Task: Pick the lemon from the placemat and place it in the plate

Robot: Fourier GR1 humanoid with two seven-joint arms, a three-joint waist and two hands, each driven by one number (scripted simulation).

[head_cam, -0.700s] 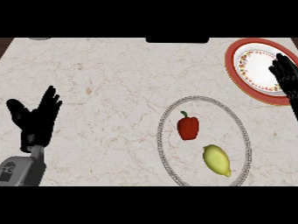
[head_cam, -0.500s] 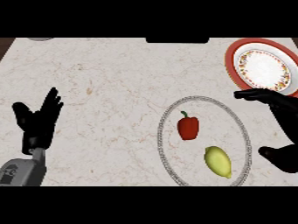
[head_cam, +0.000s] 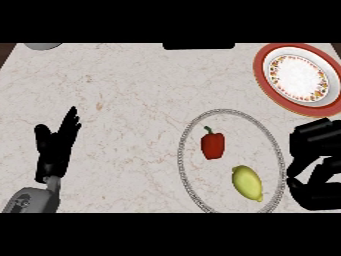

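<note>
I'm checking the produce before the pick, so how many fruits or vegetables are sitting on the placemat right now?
2. A red pepper lies in the upper middle of the round placemat, and the lemon lies lower right of it, near the right hand. Nothing looks hidden.

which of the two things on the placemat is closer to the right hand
The yellow lemon, low on the placemat beside the right hand; the red bell pepper sits farther up and left.

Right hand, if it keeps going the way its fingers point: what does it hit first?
The right hand has its fingers curled toward the view's left, so the placemat rim comes first, then likely the lemon. Its height above the counter is unclear.
</note>
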